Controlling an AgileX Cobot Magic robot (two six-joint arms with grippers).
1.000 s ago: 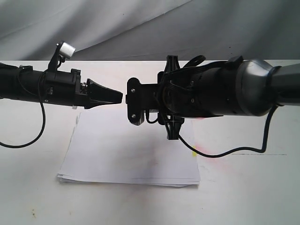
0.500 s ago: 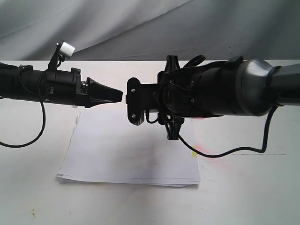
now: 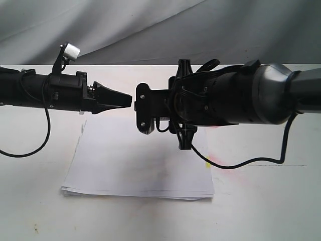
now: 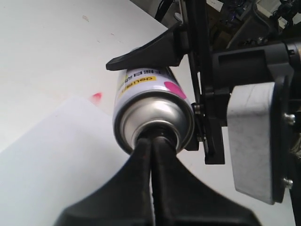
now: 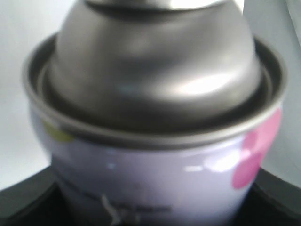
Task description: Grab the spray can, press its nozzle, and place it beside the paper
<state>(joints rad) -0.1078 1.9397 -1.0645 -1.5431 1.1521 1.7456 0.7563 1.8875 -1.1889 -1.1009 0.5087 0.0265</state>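
Note:
The spray can (image 4: 151, 96) is held sideways in the air above the paper (image 3: 140, 160). It is silver with a white label, a pink dot and a yellow stripe. My right gripper (image 3: 142, 108) is shut on its body, one finger (image 4: 146, 54) on each side. In the right wrist view the can (image 5: 150, 174) and its domed shoulder (image 5: 155, 70) fill the picture. My left gripper (image 4: 153, 137) is shut, its joined tips pushed against the middle of the can's top. The nozzle is hidden behind those tips. The paper (image 4: 56, 155) lies flat, with a yellow tab (image 3: 207, 163) on its right edge.
The white table (image 3: 261, 201) carries faint pink stains (image 3: 220, 160) right of the paper. A black cable (image 3: 241, 163) hangs from the right arm, and another (image 3: 30, 150) loops under the left arm. Grey cloth (image 3: 150, 30) hangs behind.
The left gripper has shifted very slightly upward at the can's top. The right arm and the can have stayed still.

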